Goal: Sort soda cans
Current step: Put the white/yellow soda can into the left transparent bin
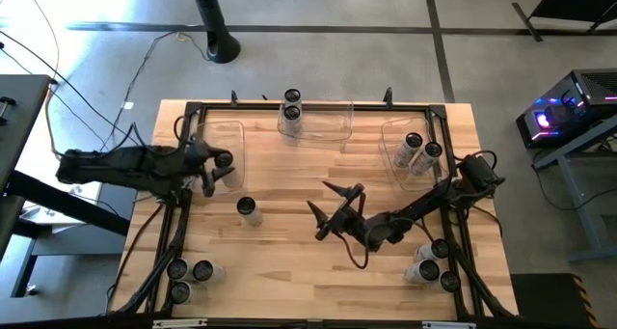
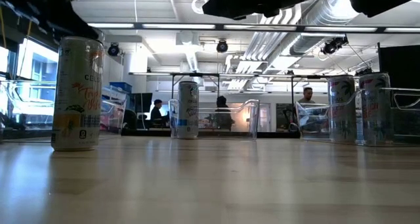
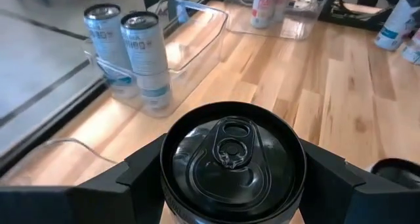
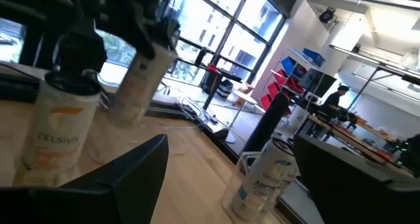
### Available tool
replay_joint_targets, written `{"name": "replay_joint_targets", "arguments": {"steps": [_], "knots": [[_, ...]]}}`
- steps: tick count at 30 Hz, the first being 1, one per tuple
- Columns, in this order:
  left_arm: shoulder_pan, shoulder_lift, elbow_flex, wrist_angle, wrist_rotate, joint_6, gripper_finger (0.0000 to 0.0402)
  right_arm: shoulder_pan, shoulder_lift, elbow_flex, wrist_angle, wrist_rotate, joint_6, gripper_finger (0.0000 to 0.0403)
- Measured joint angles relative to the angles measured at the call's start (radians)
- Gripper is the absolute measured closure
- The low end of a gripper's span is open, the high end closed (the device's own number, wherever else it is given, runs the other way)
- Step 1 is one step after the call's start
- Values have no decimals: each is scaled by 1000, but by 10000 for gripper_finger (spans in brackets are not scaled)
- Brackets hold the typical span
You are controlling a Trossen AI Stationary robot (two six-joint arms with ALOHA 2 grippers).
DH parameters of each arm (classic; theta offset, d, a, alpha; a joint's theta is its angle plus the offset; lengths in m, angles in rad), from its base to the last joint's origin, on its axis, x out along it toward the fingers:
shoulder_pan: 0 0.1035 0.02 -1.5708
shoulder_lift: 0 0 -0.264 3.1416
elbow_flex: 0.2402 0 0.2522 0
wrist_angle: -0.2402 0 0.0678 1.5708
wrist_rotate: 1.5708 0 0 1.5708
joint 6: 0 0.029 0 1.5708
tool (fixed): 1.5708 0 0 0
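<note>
My left gripper (image 1: 218, 165) is at the table's left, beside a clear bin (image 1: 231, 134), shut on a soda can with a dark top (image 3: 233, 158). The right wrist view shows this can (image 4: 143, 76) under the dark gripper. Another can (image 1: 247, 207) stands on its base on the wood just near of it; it also shows in the low view (image 2: 77, 92). My right gripper (image 1: 330, 209) hangs open and empty over the table's middle, its fingers wide apart in its wrist view (image 4: 230, 184). My left gripper pinches the can's upper side wall, just under the rim (image 3: 167, 175), between its two fingers (image 3: 328, 175), one on each side. The fingers come from above, slanting from the table's left. The can is upright. I cannot tell whether its base is on the table.
A clear bin at the far middle (image 1: 328, 126) holds two cans (image 1: 291, 104). A clear bin at the far right (image 1: 393, 146) holds two cans (image 1: 420, 151). Three cans (image 1: 189, 276) stand at the near left corner, and several (image 1: 434, 261) at the near right. People sit in the room beyond.
</note>
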Motion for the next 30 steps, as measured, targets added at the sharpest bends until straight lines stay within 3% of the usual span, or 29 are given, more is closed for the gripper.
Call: {"name": "replay_joint_targets", "arguments": {"steps": [4, 12, 21, 30], "knots": [[28, -16, -57, 106, 41, 6, 153, -11, 0, 0, 3, -37, 6, 82], [91, 15, -114, 129, 56, -92, 153, -22, 0, 0, 3, -54, 45, 82], [126, 22, -239, 269, 63, -85, 153, -22, 0, 0, 3, -57, 45, 82], [191, 51, -349, 518, 237, 23, 153, -22, 0, 0, 3, -74, 45, 82]]}}
